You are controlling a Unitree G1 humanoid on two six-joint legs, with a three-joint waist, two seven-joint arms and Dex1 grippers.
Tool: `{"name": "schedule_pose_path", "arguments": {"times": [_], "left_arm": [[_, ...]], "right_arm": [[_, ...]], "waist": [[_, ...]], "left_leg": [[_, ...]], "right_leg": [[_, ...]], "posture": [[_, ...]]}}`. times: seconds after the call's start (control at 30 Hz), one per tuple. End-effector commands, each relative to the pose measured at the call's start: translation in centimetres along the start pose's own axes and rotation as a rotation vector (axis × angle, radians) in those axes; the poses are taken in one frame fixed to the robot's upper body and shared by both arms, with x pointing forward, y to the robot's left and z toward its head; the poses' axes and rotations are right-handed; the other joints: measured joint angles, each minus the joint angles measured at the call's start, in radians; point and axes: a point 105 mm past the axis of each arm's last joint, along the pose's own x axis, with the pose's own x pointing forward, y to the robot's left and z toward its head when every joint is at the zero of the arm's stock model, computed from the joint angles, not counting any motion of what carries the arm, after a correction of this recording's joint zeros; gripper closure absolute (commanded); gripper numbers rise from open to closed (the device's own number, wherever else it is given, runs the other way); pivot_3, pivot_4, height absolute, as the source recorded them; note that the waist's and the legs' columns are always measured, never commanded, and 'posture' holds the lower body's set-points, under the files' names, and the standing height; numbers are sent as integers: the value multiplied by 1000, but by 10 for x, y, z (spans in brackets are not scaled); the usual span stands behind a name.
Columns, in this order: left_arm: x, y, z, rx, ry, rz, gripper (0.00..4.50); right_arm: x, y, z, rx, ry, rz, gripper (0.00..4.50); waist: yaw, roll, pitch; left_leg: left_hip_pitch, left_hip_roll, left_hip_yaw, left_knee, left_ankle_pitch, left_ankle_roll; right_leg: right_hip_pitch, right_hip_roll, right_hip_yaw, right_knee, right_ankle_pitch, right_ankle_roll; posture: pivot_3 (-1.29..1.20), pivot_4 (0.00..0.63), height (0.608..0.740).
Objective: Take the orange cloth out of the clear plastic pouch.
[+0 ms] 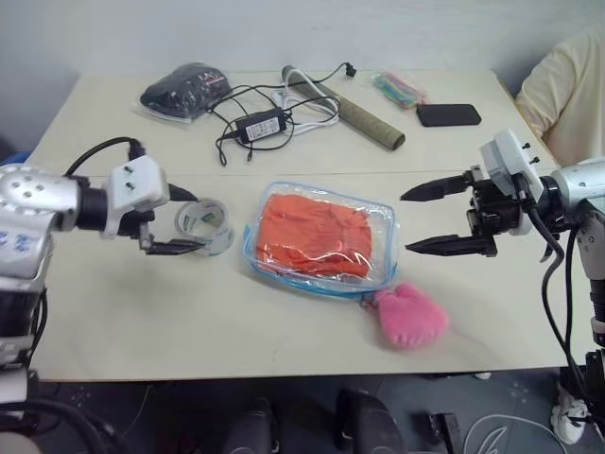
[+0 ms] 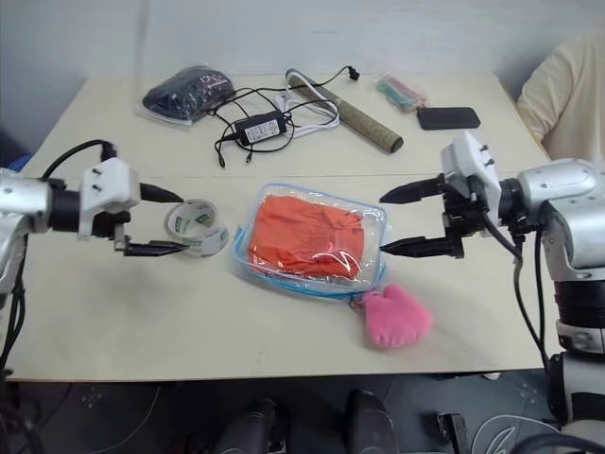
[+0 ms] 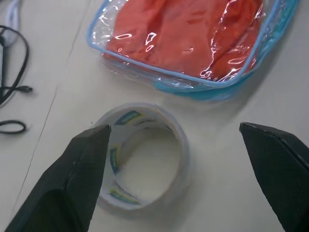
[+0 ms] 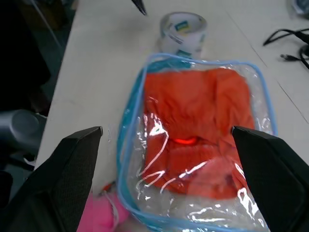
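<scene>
Fuzzy pink plush heart (image 1: 411, 316); glossy clear plastic pouch (image 1: 383, 219), wrinkled orange cloth (image 1: 312, 234); claws spread.

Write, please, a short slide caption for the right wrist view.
Open right gripper poised over the clear plastic pouch, orange cloth inside, tape roll beyond.

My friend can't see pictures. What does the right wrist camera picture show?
A clear plastic pouch with blue edging lies on a table, an orange cloth inside it. The right gripper hangs open over it; a tape roll sits just beyond.
</scene>
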Motion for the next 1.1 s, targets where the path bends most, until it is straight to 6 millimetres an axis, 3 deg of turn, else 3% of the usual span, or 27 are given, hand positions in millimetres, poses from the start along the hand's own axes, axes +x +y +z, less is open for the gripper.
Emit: {"name": "schedule_pose_path", "arguments": {"times": [0.03,0.23,0.33,0.6,0.7,0.87,1.1], "left_arm": [[7,8,-15,30,89,-42,0],[27,15,-17,45,87,-81,0],[40,2,-27,93,125,-167,0],[33,-3,-36,107,156,-202,1983],[21,-6,-41,82,149,-192,2854],[-25,-15,-71,46,255,-80,4280],[-111,-33,-114,-176,397,182,4383]], "right_arm": [[3,6,17,-60,-40,5,12],[7,10,22,-73,-63,-7,12],[8,10,19,-84,-56,-23,12],[9,5,19,-95,-62,-43,0],[13,2,18,-94,-67,-49,0],[23,7,24,-112,-103,1,0],[38,9,34,-142,-143,83,0]], "waist": [[-2,-1,0],[0,-4,1],[0,-4,1],[0,-5,1],[-4,-5,1],[-25,-5,1],[-30,-6,1]], "left_leg": [[-1,0,1,0,0,0],[-3,2,3,2,0,0],[-4,2,3,5,-1,1],[-12,3,1,13,-1,2],[-12,3,1,13,-1,2],[-12,4,1,12,-1,2],[-13,6,2,11,-1,2]], "right_leg": [[-2,0,1,1,0,0],[-5,1,2,1,0,0],[-5,1,2,2,0,0],[-10,0,0,7,0,0],[-10,0,0,7,0,0],[-11,1,0,7,0,0],[-13,0,2,8,0,0]], "posture": [[0,150,740],[0,150,740],[0,150,740],[0,150,740],[0,150,740],[0,150,740],[0,150,740]]}}
